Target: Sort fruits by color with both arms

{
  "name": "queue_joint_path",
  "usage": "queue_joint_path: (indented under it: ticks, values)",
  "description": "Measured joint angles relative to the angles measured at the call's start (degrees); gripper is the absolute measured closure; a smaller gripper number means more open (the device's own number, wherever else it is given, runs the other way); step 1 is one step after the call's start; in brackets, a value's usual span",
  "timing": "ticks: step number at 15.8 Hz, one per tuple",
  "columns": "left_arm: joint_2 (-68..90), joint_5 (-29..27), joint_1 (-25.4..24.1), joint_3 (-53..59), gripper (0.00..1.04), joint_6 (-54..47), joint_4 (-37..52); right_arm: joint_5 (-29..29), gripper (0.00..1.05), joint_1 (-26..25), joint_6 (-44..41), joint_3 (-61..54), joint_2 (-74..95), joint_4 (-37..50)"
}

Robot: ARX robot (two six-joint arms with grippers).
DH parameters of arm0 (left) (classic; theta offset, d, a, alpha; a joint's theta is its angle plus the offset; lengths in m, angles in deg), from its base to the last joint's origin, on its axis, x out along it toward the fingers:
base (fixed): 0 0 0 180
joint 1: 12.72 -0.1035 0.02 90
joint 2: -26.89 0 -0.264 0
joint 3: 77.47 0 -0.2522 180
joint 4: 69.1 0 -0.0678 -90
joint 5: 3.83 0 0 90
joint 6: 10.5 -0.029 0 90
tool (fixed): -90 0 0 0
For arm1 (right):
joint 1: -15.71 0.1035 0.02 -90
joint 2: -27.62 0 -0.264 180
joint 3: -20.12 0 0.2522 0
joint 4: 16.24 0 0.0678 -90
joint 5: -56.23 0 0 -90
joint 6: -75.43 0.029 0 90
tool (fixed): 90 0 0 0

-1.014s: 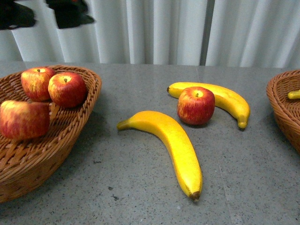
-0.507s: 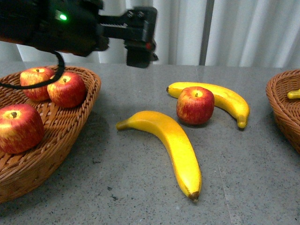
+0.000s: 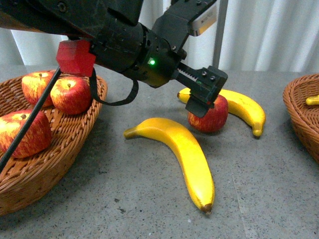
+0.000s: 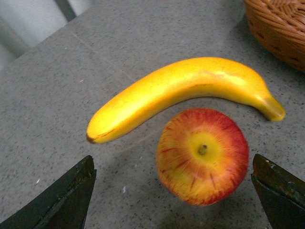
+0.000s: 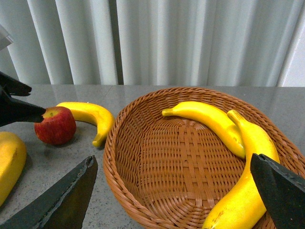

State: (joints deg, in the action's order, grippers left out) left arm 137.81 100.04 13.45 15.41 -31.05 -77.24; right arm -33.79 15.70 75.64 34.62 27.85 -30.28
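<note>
A red apple (image 3: pixel 215 117) sits on the table beside a yellow banana (image 3: pixel 244 108); both also show in the left wrist view, the apple (image 4: pixel 202 155) lying between the open jaws and the banana (image 4: pixel 181 93) beyond it. My left gripper (image 3: pixel 205 94) is open, just above the apple. A second banana (image 3: pixel 184 154) lies in the table's middle. Three apples (image 3: pixel 70 94) lie in the left basket (image 3: pixel 60 159). My right gripper (image 5: pixel 174 200) is open over the right basket (image 5: pixel 143 191), which holds two bananas (image 5: pixel 209 121).
The right basket's rim (image 3: pixel 299 114) shows at the front view's right edge with a banana tip inside. White curtains hang behind the grey table. A black cable runs from the left arm across the left basket.
My left arm has swung from over the left basket rightward and down to the apple on the table. The front apple in the left basket has shifted; the other fruits have not moved.
</note>
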Motion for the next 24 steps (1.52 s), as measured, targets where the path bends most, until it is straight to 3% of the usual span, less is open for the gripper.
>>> queue_joint_path:
  ticks: [14,17,19,21,24]
  values:
    - [10.16,1.9,1.77,-6.8,0.07,-2.38,-1.42,0.0,0.06,0.0,0.0,0.0,0.0,0.02]
    - [10.45,2.14,2.19,-6.8,0.33,-2.21,0.39,0.0,0.06,0.0,0.0,0.0,0.0,0.02]
    - [10.29,1.75,2.19,-6.75,0.38,-1.95,1.62,0.0,0.06,0.0,0.0,0.0,0.0,0.02]
    - [7.5,-0.66,1.92,-4.7,0.38,-0.5,4.59,0.0,0.06,0.0,0.0,0.0,0.0,0.02]
    - [-4.42,-10.38,-0.48,3.13,0.38,4.46,17.33,0.0,0.06,0.0,0.0,0.0,0.0,0.02]
